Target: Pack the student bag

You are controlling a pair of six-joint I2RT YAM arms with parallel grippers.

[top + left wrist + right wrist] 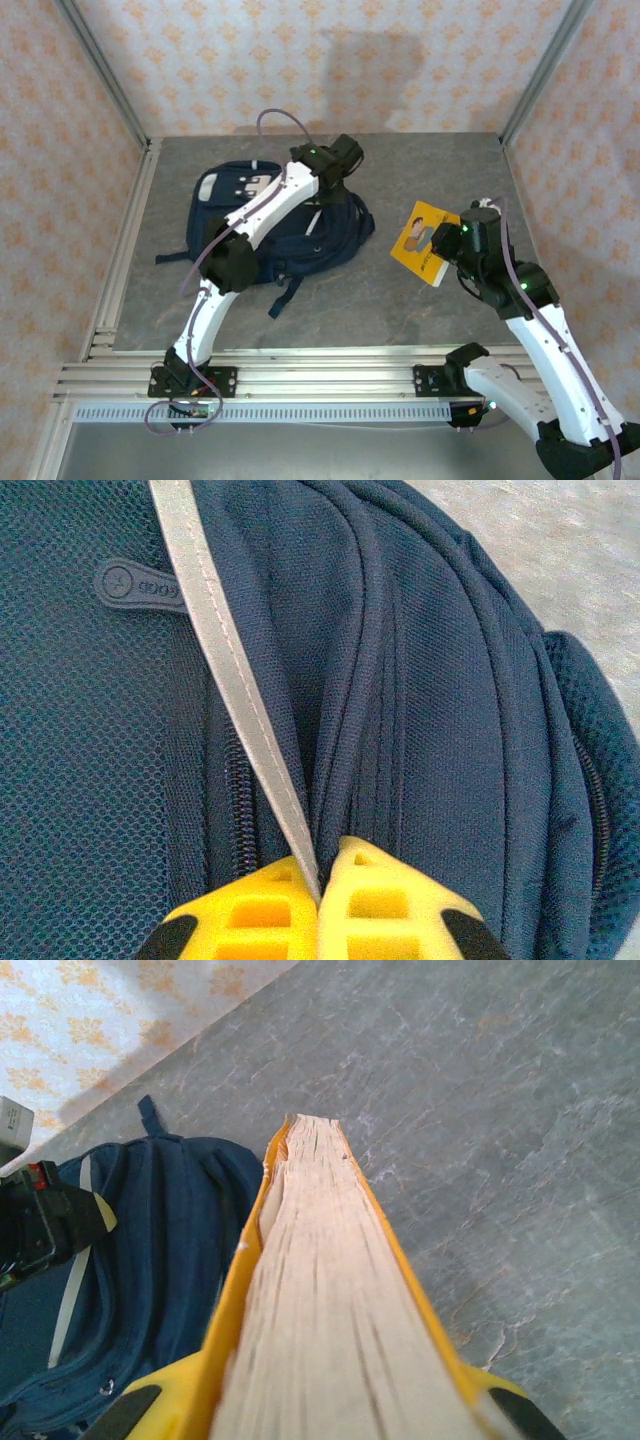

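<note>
Two-arm packing, one moment. The student bag (325, 235) lies flat on the grey bench (420, 170), left of centre, straps trailing toward the near edge. The left tool (320, 885) is clenched on the bag's upper fabric, its yellow fingers (260, 915) pressed together with the grey reflective stripe (225, 650) pinched between them, just beside a zipper (237, 790). This hold probably serves to pin or lift the cloth so that a compartment can be opened. The right tool (330, 1415) grasps a yellow book (420, 240) across its covers, page edges facing the wrist camera (spine away), to the right of the bag and apart from it. Whether any compartment is open cannot be told. By judgement, insertion is not yet begun.
</note>
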